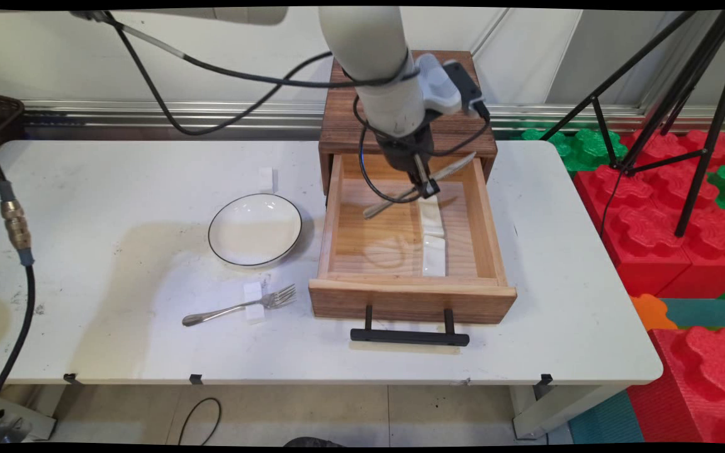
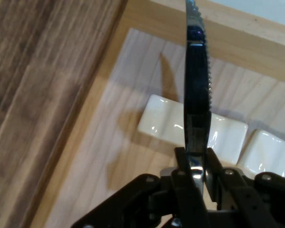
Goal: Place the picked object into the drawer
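Gripper (image 1: 428, 187) fingers clamped on knife (image 1: 418, 185), held over the open drawer (image 1: 411, 296) just above the two white rests (image 1: 432, 238). To do this well: keep the blade level, lower slowly, stay clear of the drawer walls.

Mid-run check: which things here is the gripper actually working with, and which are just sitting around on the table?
In play:
- gripper, shut on the knife
- knife, serrated, held above the drawer
- open wooden drawer
- two white rests in the drawer, below the knife

Lying about:
- white plate, left of the drawer
- fork, across a small white rest
- another small white rest behind the plate
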You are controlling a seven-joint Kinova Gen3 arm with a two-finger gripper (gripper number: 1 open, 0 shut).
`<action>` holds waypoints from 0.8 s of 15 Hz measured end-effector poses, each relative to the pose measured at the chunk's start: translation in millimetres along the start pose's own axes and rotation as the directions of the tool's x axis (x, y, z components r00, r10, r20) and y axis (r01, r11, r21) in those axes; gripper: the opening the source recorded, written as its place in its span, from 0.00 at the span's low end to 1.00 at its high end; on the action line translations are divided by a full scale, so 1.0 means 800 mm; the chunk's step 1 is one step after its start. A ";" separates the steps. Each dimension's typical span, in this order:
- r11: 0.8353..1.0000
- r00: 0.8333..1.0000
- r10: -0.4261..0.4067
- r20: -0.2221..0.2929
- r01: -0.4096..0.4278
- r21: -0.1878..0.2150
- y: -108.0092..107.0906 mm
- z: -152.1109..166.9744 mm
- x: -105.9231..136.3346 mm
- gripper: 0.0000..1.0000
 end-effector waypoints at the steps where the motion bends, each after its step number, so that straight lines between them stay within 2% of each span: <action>1: 1.000 1.000 0.003 0.001 -0.003 -0.004 0.000 0.006 0.000 0.00; 12: 0.998 0.999 0.045 0.015 -0.044 -0.035 -0.008 0.062 -0.017 0.00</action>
